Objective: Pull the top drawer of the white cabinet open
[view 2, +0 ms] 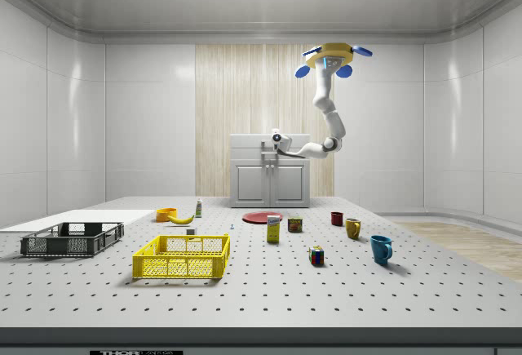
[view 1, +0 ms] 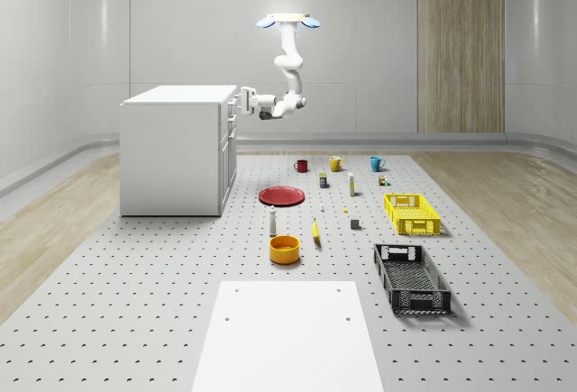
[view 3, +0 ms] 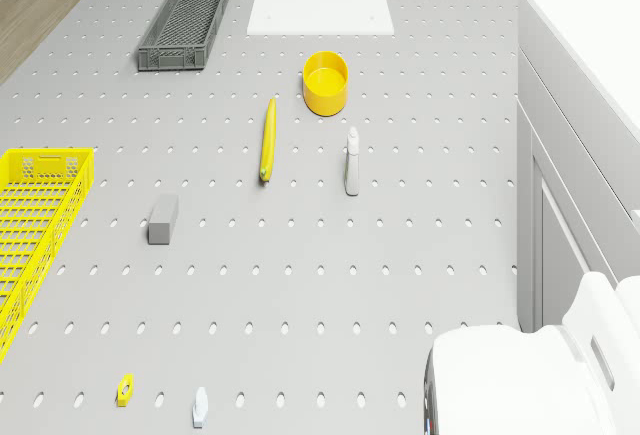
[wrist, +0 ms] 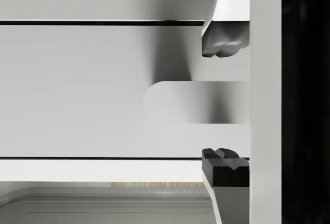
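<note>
Here the gripper [wrist: 224, 105] sits right at the front of the white cabinet [view 1: 171, 153], its pads [wrist: 221, 44] spread apart with the top drawer [wrist: 103, 90]'s handle [wrist: 196, 102] lying between them — not yet clamped. The handle's long axis runs across the gap. The drone [view 1: 288, 22] hovers above and beside the cabinet, over the desk [view 1: 135, 320] — so the pull would likely run straight away from the cabinet front.

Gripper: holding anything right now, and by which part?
Nothing held. The gripper is open, its fingers straddling the top drawer's handle on the white cabinet without closing; drone hovers beside it.
</note>
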Robot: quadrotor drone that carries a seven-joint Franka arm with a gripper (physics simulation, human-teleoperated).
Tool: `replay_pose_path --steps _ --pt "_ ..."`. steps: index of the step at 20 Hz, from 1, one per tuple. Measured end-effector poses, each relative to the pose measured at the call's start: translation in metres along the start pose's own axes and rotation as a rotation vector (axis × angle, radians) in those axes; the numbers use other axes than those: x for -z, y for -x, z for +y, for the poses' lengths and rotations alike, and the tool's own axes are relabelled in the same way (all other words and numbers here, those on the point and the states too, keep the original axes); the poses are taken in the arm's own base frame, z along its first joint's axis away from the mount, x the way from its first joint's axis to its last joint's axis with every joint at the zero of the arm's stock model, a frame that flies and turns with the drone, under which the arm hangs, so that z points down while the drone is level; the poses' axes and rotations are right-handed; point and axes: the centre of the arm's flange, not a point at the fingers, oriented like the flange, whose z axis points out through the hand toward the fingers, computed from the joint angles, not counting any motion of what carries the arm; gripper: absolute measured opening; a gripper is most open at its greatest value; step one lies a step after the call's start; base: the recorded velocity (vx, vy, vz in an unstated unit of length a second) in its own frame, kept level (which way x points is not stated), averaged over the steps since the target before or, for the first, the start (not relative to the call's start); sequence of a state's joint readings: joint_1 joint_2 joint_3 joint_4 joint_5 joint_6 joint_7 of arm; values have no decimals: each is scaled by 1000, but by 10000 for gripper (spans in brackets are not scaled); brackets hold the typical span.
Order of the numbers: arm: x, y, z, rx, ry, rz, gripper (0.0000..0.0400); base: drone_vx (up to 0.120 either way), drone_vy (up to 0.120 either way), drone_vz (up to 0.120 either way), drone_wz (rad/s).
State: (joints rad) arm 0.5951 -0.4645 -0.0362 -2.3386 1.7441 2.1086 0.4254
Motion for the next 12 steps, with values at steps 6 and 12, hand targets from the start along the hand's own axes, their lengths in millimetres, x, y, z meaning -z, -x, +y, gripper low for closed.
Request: replay_pose_path --steps 6,12 --pt "0 0 0 0 0 0 130 0 0 0 0" --pt "1 -3 1 -1 15 5 175 0 0 0 0"
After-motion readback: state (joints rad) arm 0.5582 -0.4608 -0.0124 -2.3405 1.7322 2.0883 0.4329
